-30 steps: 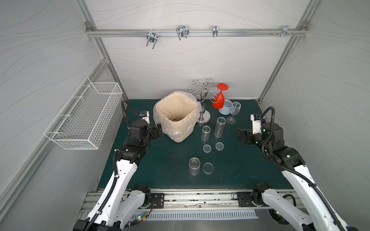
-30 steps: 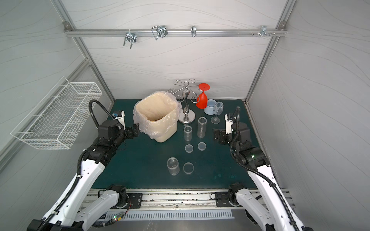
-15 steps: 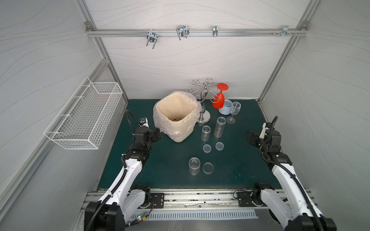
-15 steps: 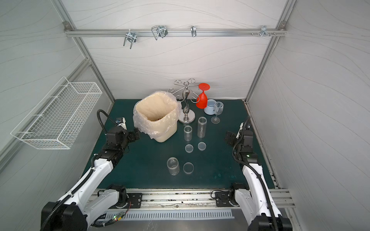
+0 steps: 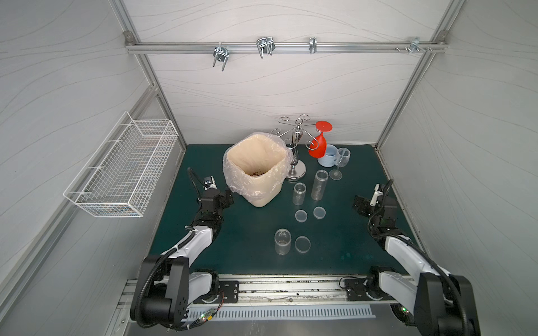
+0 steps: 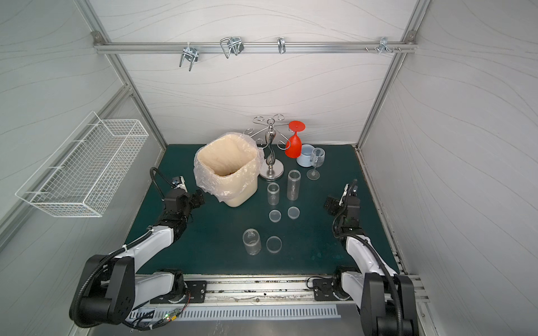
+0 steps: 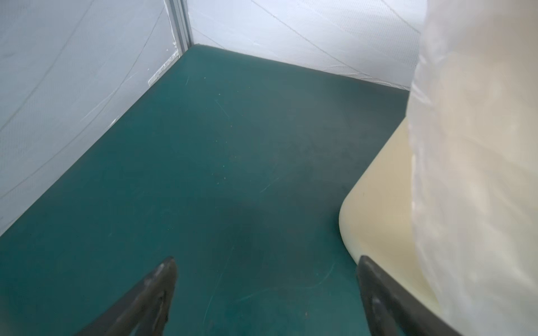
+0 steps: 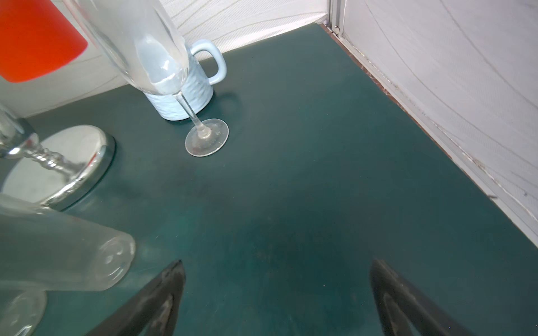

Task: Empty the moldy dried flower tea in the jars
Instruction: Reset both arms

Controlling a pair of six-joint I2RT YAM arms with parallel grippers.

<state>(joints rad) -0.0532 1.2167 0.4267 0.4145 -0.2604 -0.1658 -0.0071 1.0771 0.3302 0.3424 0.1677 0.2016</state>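
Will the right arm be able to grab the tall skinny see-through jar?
Probably yes. The right gripper is open and empty, with only bare green mat between it and the tall clear plastic jar.

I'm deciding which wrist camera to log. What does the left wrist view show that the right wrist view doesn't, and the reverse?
Only the left wrist view: the cream plastic bin with its clear plastic liner.
Only the right wrist view: a pale blue handled mug, a clear stemmed wine glass, a chrome stand's round base, a red goblet and a clear cylindrical plastic jar.
Both: the dark green table mat, white walls, and an open, empty pincer: the left pincer and the right pincer.
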